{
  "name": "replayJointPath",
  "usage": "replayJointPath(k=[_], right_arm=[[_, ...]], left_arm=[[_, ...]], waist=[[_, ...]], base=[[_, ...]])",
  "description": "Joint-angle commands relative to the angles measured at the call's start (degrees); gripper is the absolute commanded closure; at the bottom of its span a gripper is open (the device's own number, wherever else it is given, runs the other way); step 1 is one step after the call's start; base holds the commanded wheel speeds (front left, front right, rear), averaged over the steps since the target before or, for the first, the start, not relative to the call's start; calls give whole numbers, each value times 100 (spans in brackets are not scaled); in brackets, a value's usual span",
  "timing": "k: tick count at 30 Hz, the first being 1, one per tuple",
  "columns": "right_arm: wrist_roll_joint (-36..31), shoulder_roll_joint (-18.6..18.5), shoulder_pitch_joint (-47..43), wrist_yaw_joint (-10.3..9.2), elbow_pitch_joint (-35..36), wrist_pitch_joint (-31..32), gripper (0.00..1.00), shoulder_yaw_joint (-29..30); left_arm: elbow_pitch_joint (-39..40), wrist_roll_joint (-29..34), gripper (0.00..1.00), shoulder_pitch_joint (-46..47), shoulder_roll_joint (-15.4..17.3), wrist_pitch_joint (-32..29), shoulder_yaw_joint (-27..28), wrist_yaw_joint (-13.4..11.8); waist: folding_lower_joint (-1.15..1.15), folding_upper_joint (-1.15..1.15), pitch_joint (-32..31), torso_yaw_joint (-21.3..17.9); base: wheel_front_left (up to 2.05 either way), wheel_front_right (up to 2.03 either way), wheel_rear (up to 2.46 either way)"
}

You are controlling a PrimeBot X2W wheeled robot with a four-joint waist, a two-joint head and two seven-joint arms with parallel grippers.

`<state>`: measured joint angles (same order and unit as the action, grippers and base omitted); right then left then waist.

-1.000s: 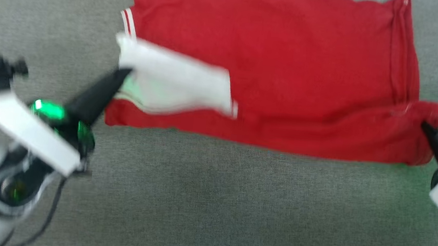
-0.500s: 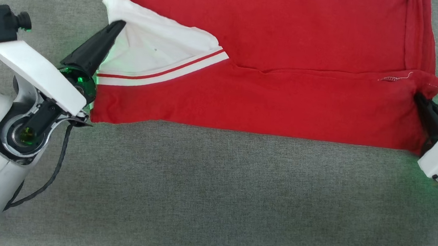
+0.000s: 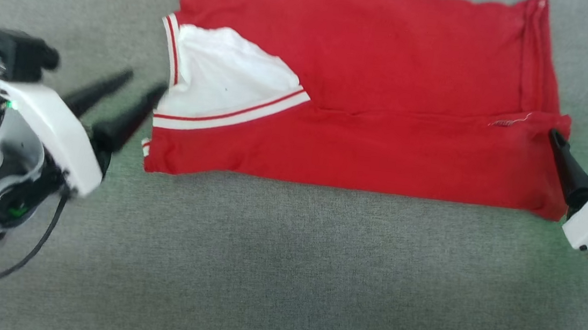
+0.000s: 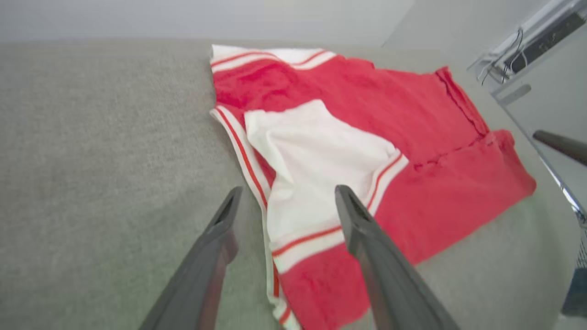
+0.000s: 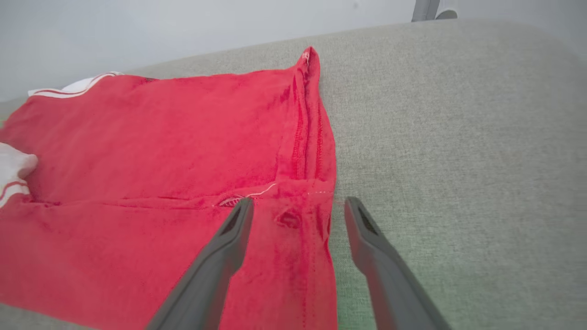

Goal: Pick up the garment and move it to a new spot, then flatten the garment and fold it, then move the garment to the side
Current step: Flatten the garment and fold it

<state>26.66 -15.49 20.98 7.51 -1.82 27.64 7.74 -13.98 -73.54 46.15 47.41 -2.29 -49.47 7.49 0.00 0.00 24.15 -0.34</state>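
The red garment [image 3: 387, 88] lies spread on the grey fabric-covered counter [image 3: 284, 266], in the far middle of the head view. Its upper edge runs out of that view. A white sleeve [image 3: 222, 72] is folded in over the red body at the garment's left end, edged with red-and-white striped trim [image 3: 234, 111]. Along the near side a band of red cloth is doubled up over the rest, and a stitched hem [image 3: 539, 59] runs down the right end. The left hand [image 3: 146, 81] sits just beside the garment's left edge by the sleeve, its two dark fingers spread wide and holding nothing. In the left wrist view one finger is over bare counter and the other over the sleeve's trim. The right hand [image 3: 573, 133] is at the garment's near right corner, also spread wide and empty. In the right wrist view its fingers straddle the cloth's edge, with one tip over the red fabric by a loose white thread [image 5: 257, 191] and the other over bare counter. I cannot tell whether any fingertip touches the cloth.
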Motion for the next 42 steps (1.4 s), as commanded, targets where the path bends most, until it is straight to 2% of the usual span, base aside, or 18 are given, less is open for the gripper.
replayJointPath(k=[1,4,9,14,18,19,20,21,26,33,36,39,40,41,42], right_arm=[[11,1,-71,-5,53,-36,0,0],[24,22,-146,-5,151,-6,0,-21],[60,95,-135,-5,299,48,0,-114],[62,144,-74,-5,327,42,0,-224],[71,150,-24,-5,307,15,0,-310],[74,149,-25,-4,304,14,0,-323],[71,142,-30,-5,296,22,0,-319],[64,128,-39,-5,288,45,0,-319],[49,-124,-120,-5,287,496,0,-454],[96,-623,3,-5,353,1948,0,-840],[92,-656,86,-4,217,2407,0,-999],[79,-620,144,-4,92,2538,0,-1064],[79,-596,138,-3,28,2596,13,-1068],[78,-603,118,-3,-9,2655,64,-1118],[119,-607,91,-3,-25,2685,100,-1150]], left_arm=[[79,43,0,-4,126,-200,-103,-7],[307,-17,0,-16,392,-990,-424,-53],[626,-211,0,88,601,-2084,-720,-383],[461,-508,0,118,500,-2419,-708,-515],[26,-253,0,138,486,-2477,-854,-539],[-39,-316,37,119,429,-2451,-849,-470],[-86,-396,88,97,374,-2415,-818,-418],[-121,-455,100,76,321,-2393,-799,-386],[-167,-393,100,131,255,-2316,-821,-234],[-95,-288,100,263,63,-2177,-818,-133],[-132,-215,100,295,-19,-2082,-825,-106],[-190,-238,100,293,-111,-2013,-825,-99],[-225,-241,100,285,-151,-1977,-835,-80],[-260,-259,100,268,-197,-1943,-836,-68],[-301,-270,100,247,-249,-1908,-844,-55]], waist=[[0,0,-182,11],[0,0,-283,-18],[0,0,-221,-159],[0,0,-33,-366],[0,0,65,-496],[0,0,75,-514],[0,0,85,-525],[0,0,92,-532],[0,0,124,-461],[0,0,290,-258],[0,0,354,-176],[0,0,362,-120],[0,0,346,-92],[0,0,327,-69],[0,0,298,-44]], base=[[0,0,0],[0,0,0],[0,0,0],[0,0,0],[0,0,0],[0,0,0],[0,0,0],[0,0,0],[0,0,0],[0,0,0],[0,0,0],[0,0,0],[0,0,0],[0,0,0],[0,0,0]])
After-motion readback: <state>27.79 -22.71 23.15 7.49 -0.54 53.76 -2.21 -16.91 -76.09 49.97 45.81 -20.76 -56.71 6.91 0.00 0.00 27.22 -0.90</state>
